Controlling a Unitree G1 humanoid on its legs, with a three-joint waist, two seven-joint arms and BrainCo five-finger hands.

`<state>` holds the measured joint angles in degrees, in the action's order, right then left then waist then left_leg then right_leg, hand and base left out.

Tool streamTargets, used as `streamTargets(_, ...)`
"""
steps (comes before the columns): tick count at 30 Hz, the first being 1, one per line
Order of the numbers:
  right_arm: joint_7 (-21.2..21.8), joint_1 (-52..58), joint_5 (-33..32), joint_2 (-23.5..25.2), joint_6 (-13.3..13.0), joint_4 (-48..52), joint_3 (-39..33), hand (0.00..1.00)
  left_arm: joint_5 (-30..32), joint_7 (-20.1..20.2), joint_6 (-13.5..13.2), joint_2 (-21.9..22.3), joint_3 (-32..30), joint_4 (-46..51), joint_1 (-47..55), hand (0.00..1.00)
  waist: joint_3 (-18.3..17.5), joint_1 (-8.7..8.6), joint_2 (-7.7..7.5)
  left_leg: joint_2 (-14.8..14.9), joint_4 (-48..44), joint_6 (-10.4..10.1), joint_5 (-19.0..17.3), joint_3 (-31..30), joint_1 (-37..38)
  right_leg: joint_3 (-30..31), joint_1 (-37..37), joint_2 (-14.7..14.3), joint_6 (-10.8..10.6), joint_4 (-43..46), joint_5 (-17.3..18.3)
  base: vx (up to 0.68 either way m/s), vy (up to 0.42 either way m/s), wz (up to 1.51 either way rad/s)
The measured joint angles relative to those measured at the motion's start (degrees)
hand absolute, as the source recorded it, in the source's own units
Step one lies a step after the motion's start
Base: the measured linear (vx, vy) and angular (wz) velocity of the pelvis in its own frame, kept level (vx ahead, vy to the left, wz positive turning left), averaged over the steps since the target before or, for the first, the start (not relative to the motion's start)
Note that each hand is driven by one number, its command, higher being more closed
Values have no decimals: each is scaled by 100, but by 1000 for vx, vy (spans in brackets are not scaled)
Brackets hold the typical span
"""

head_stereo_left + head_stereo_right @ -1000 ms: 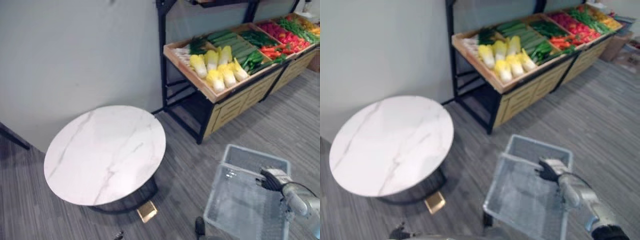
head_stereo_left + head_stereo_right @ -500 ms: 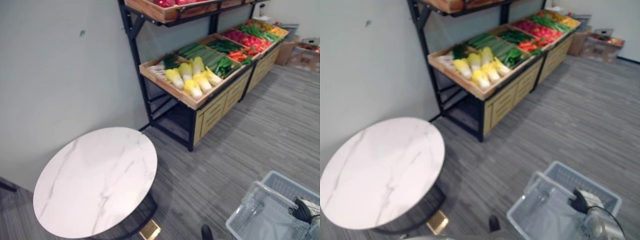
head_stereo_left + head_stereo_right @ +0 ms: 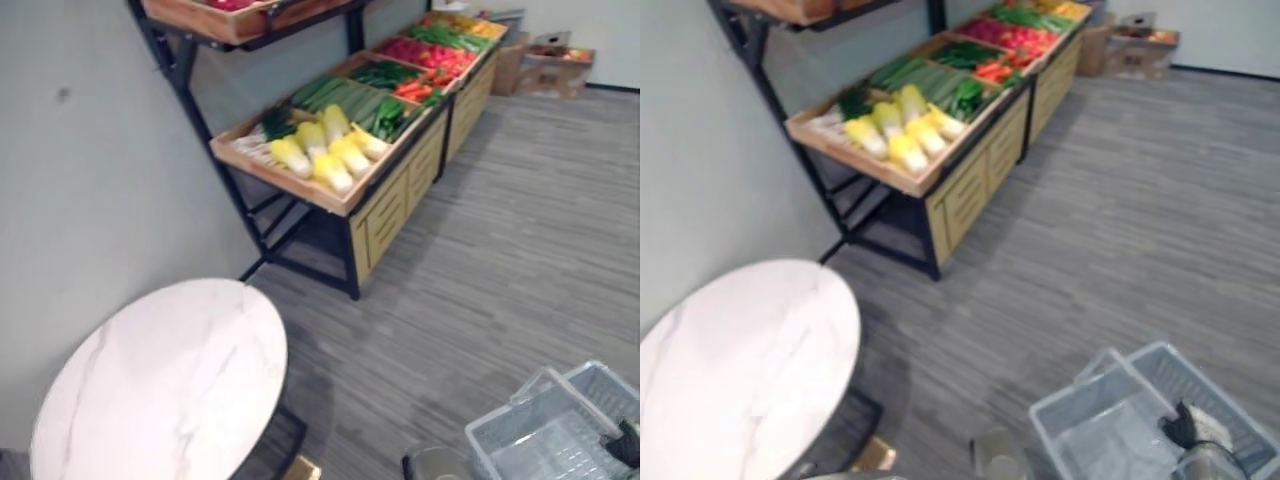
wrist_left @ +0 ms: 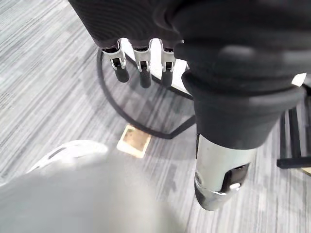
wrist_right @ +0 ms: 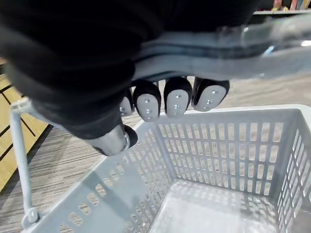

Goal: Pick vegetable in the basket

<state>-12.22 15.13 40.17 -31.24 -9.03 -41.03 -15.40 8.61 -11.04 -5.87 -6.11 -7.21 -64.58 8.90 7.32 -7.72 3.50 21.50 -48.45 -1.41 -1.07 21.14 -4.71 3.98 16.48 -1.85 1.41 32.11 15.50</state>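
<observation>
The right hand [image 5: 177,97] is clenched round the handle [image 5: 233,48] of the basket [image 3: 520,428]. Its dark-tipped fingers hook under the bar, so the basket hangs from it at the lower right of the head views, mouth up, which I judge leaves it ready to take produce. The basket is pale grey plastic with slotted walls and a bare floor; nothing lies in it. The left hand [image 4: 141,63] hangs slack over the floor with loose fingers holding nothing, probably free for the picking. The vegetables lie on the wooden stand [image 3: 390,210] in the upper middle of the frame, well apart from the basket. There is a row of pale yellow-green cabbages [image 3: 325,155] at the near end, long dark green ones [image 3: 345,95] behind them, and red ones [image 3: 425,50] farther toward the top right. Their trays appear sloped toward the aisle, which should ease reaching in. A round white marble table [image 3: 160,390] stands at the lower left, near the stand's black frame.
</observation>
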Motion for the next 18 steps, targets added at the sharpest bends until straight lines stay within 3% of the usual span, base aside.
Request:
streamTargets(1,1,-81,-18,22,2,-19,38,100,-1,-11,-2,36,-14,57,-2,0,42,177,38,-149,-620,-240,113,-593,-390,296,-98,-148,77,-140,-44,271,-253,-134)
streamTargets(2,1,-142,-18,49,6,-32,50,100,-10,-11,-17,47,-32,71,7,0,50,200,29,-279,-849,-314,2,-800,-573,397,-150,-202,94,-210,-54,258,-180,-119)
streamTargets(3,0,-217,-19,122,20,-37,75,100,-12,-15,-42,90,-70,91,28,0,86,221,25,-598,-1121,-413,-273,-1114,-876,626,-367,-325,136,-437,-104,332,-177,-102)
streamTargets(5,2,-232,-22,198,38,-37,144,100,-90,-32,-86,108,-134,140,54,0,160,351,-27,-996,-1009,-392,-559,-1240,-1097,920,-741,-461,127,-739,-115,316,-126,-98)
streamTargets(8,5,-252,-29,294,87,71,241,100,-112,-44,-126,133,-240,250,99,0,262,360,-65,-1398,131,-341,-766,-1261,-1497,1093,-1280,-703,204,-1057,-62,382,-73,-67)
streamTargets(10,6,-261,-28,371,85,260,264,100,-107,-43,-111,156,-278,325,99,0,354,476,-97,-1739,1394,-343,-779,-1524,-1534,1356,-1558,-795,221,-1163,-37,447,22,-75)
streamTargets(12,4,-257,-26,428,83,538,386,100,-107,-44,-109,189,-308,429,102,0,385,558,-126,-2053,2839,-179,-437,-1870,-1498,1633,-1955,-799,249,-1393,-7,546,95,-80)
streamTargets(13,4,-246,-28,458,84,637,425,100,-106,-45,-108,201,-330,445,103,0,385,580,-125,-2068,3110,-151,-301,-1881,-1488,1675,-2038,-799,215,-1434,12,532,116,-77)
streamTargets(15,0,-88,-28,640,59,1035,527,100,-106,-45,-105,235,-370,599,144,0,385,641,-125,-2069,3738,-41,315,-1799,-1418,1873,-2438,-806,191,-1446,235,596,148,-71)
streamTargets(16,-7,-24,-28,720,53,1116,554,100,-105,-45,-108,241,-377,663,171,0,373,643,-146,-2062,3715,251,733,-1701,-1399,1973,-2605,-803,196,-1395,377,540,151,-39)
streamTargets(18,-15,19,-38,990,20,1108,692,100,-99,-87,-119,155,-381,799,128,0,269,624,-357,-2276,3523,446,440,-1526,-1330,2175,-2617,-592,119,-1225,401,521,137,-8)
